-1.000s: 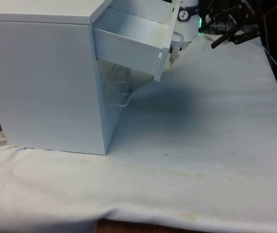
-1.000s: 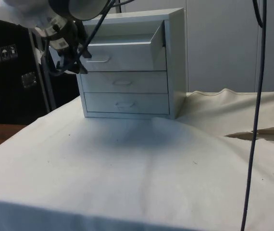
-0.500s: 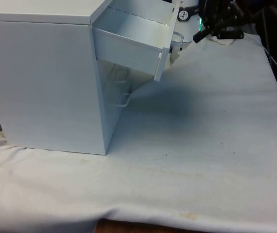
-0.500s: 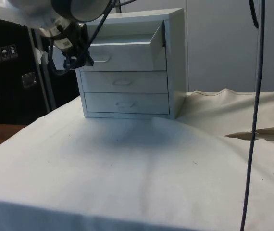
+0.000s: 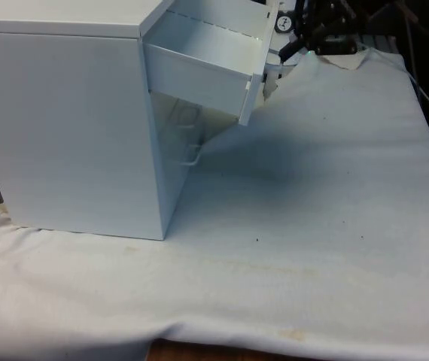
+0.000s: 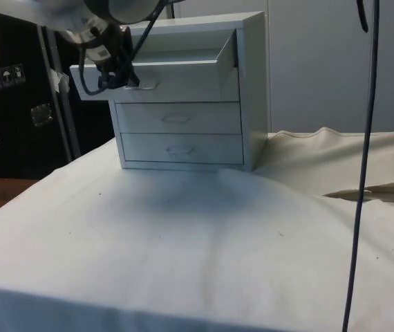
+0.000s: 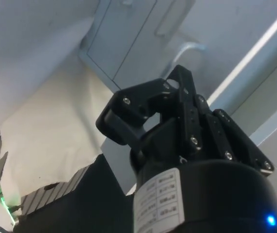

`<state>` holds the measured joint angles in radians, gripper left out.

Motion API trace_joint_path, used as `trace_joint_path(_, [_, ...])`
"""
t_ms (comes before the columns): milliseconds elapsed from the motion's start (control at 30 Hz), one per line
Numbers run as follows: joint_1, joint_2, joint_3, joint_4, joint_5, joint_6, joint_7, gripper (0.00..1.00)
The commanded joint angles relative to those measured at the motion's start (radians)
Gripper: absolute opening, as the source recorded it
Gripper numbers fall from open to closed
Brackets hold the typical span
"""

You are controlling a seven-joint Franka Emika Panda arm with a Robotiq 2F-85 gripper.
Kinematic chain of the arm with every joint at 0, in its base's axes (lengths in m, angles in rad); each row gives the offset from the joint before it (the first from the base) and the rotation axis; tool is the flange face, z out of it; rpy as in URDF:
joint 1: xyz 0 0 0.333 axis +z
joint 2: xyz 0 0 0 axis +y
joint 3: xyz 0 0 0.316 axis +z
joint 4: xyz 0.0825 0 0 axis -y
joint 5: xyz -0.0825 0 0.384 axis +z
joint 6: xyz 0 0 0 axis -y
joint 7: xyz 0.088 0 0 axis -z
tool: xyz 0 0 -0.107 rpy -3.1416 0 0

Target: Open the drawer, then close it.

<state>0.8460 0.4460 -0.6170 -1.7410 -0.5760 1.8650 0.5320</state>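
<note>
- The top drawer [image 5: 207,64] of the white chest [image 6: 211,104] stood pulled out above the two shut ones.
- My gripper [image 6: 117,69] hung just in front of that drawer's handle [image 5: 275,60].
- My fingers were pressed together.

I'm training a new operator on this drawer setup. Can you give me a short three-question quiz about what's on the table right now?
1. True or false: the top drawer of the chest is pulled out.
2. How many drawers does the chest have?
3. Where is the tool? A) at the front of the top drawer, B) resting on the cloth, C) at the bottom drawer.

Key: 1. True. 2. Three. 3. A; in the side view it is level with the top drawer's front, near its handle.
</note>
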Motion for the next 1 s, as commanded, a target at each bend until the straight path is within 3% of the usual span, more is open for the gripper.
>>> trace_joint_path(0, [0.000,-0.015,-0.002,-0.010,-0.010,0.018,-0.011,0.00])
trace_joint_path(200, [-0.001,-0.014,-0.009,-0.001,-0.002,0.008,-0.028,0.00])
trace_joint_path(233, [-0.005,-0.023,-0.011,-0.013,-0.010,0.035,-0.040,0.00])
trace_joint_path(467, [-0.009,-0.027,-0.032,-0.022,-0.011,0.055,-0.069,0.00])
trace_joint_path(967, [-0.008,-0.055,-0.056,-0.002,-0.024,0.016,-0.117,0.00])
